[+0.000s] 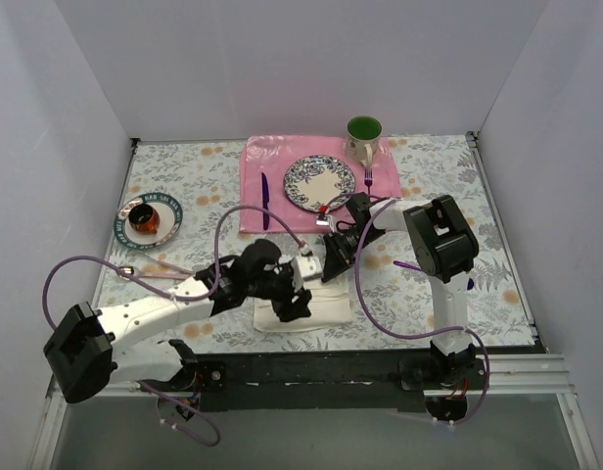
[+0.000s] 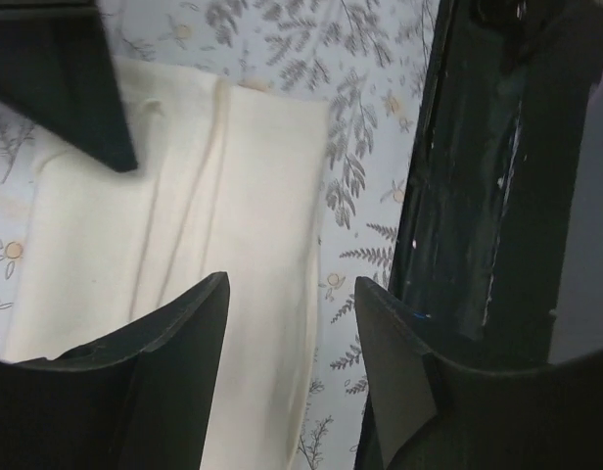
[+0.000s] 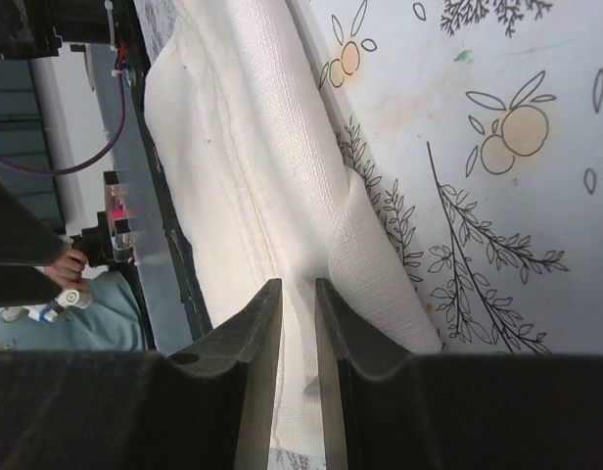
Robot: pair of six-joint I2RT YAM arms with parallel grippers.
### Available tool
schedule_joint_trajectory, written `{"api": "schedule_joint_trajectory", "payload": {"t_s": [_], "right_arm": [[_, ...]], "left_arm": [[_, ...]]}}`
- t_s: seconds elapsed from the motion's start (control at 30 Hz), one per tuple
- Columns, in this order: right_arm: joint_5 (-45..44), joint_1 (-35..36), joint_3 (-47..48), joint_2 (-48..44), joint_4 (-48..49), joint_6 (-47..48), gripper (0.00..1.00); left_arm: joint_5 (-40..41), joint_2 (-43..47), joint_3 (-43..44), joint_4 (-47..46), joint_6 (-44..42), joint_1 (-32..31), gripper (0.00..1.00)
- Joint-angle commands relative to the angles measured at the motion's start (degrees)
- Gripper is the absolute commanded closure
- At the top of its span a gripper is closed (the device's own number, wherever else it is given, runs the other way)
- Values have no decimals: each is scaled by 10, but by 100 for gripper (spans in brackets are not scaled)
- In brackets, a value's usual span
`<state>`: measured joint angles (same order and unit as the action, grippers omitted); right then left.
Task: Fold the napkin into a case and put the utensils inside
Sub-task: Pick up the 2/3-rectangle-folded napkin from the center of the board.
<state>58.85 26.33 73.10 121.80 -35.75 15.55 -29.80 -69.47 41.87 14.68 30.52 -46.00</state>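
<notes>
The cream-white napkin (image 1: 321, 311) lies folded into a long strip near the table's front edge, with creases running along it (image 2: 233, 176). My left gripper (image 1: 292, 299) hovers over its near long edge. Its jaws are open (image 2: 292, 284) and nothing is between them; one finger is above the cloth, the other above the table by the black rail. My right gripper (image 1: 331, 262) is at the strip's far end. Its narrow jaws (image 3: 299, 284) are closed on a raised fold of the napkin (image 3: 243, 147). The utensils are visible only in the top view.
A pink placemat (image 1: 282, 157) at the back holds a patterned plate (image 1: 319, 182), a dark purple knife (image 1: 264, 199) and a fork (image 1: 368, 179). A green mug (image 1: 363, 135) stands behind them. A saucer (image 1: 148, 219) sits at the left. The black rail (image 1: 311, 370) runs along the front edge.
</notes>
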Motion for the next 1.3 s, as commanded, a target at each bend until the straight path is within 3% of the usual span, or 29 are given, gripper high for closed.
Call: {"api": "schedule_joint_trajectory", "payload": {"t_s": [0.0,0.17,0.37,0.83,1.27], "right_arm": [[-49,-1,-14,-4,12,16,71],[-52,-1,-10,-2,9,19,71],[-55,-1,-10,-3,4,27,71],[-59,-1,-9,-5,-1,40,71],[-63,0,-15,-5,-4,52,71]], "left_arm": [[254,32,-71,-8,-119,-141,45],[366,15,-98,-45,-134,-251,45],[384,-1,-119,-57,-157,-309,48],[438,-61,-136,-77,-166,-321,60],[409,-22,-100,-44,-125,-316,94]]}}
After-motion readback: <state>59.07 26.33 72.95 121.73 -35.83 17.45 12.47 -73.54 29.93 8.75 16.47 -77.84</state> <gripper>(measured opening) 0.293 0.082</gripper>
